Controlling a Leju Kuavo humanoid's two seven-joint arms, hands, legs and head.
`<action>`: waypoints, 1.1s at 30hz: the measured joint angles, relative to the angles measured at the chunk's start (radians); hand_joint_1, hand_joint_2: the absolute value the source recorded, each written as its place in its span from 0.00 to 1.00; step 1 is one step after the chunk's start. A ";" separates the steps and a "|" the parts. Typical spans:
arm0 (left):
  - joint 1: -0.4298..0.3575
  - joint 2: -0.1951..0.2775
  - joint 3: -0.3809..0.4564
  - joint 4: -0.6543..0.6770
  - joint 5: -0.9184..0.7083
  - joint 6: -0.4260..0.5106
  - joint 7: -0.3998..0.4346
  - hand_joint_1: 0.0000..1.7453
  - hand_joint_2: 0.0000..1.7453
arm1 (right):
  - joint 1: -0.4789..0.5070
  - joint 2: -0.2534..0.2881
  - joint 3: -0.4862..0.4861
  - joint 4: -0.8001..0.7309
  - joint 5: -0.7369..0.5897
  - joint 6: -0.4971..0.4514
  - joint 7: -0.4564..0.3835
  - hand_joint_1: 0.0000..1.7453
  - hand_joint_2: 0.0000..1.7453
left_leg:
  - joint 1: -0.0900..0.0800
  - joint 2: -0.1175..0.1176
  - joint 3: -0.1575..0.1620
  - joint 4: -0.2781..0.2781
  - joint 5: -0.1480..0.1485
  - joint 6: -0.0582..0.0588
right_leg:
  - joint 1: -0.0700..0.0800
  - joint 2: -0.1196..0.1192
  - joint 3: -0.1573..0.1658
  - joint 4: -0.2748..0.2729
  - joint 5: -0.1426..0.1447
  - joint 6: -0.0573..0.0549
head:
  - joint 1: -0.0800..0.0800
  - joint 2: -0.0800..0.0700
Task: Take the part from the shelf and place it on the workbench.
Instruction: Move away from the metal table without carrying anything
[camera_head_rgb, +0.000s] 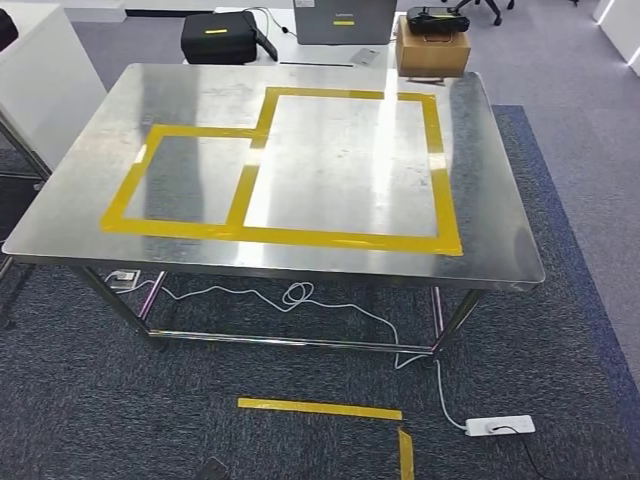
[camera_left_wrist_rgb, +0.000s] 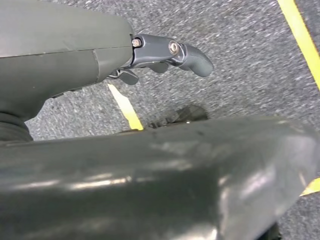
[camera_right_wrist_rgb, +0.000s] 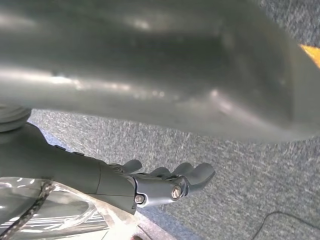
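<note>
No shelf and no part can be seen from here, so the step in hand looks like the start: finding the shelf, which must lie somewhere other than ahead of the surface (camera_head_rgb: 483, 180). The sound approach is to turn the body away from the surface first and lift an arm only once the part is in plain sight.

Both arms hang low over the carpet (camera_head_rgb: 90, 400). The left hand (camera_left_wrist_rgb: 166, 52) holds nothing, with its thumb straight and its fingers loose. The right hand (camera_right_wrist_rgb: 166, 182) has its fingers stretched out and a little apart. A glossy clear shape (camera_right_wrist_rgb: 56, 215) sits against its cover, and I cannot tell what that is or whether the hand holds it.

The surface is a bare steel sheet on a tube frame. It carries a large yellow tape frame (camera_head_rgb: 441, 180) and a smaller tape frame (camera_head_rgb: 181, 130) joined to its left side, most likely the marked landing spots. Steel this smooth is likely to let a part slide, so it should be set down flat and released gently.

Beyond the far edge of the surface stand a black case (camera_head_rgb: 219, 38), a laptop (camera_head_rgb: 343, 20) and a cardboard box (camera_head_rgb: 432, 50). On the carpet in front of the surface lies a yellow tape mark (camera_head_rgb: 317, 408). Under the surface a white cable (camera_head_rgb: 298, 295) trails out to a power strip (camera_head_rgb: 500, 426) in front of its right leg, which is a trip hazard when stepping.
</note>
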 joint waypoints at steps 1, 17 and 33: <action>0.001 0.000 0.000 0.000 0.000 0.000 0.000 0.00 0.00 | 0.000 0.000 0.000 0.000 0.000 0.000 0.000 0.00 0.00 | 0.002 0.001 -0.002 -0.005 0.006 0.004 | -0.001 0.001 -0.005 0.003 -0.003 0.006 | 0.000 0.000; -0.001 -0.004 0.002 0.000 0.000 -0.001 -0.002 0.00 0.00 | 0.001 -0.004 0.000 0.000 0.002 0.000 0.000 0.00 0.00 | 0.005 0.004 -0.078 0.027 0.046 -0.025 | -0.008 0.006 0.048 -0.015 -0.042 -0.008 | 0.004 0.000; -0.007 -0.004 0.002 0.000 -0.007 -0.005 0.003 0.00 0.00 | 0.001 -0.003 -0.010 0.000 0.000 0.003 0.000 0.00 0.00 | 0.008 0.005 -0.011 -0.009 0.016 0.012 | -0.003 0.003 -0.022 0.031 -0.026 0.016 | 0.002 0.000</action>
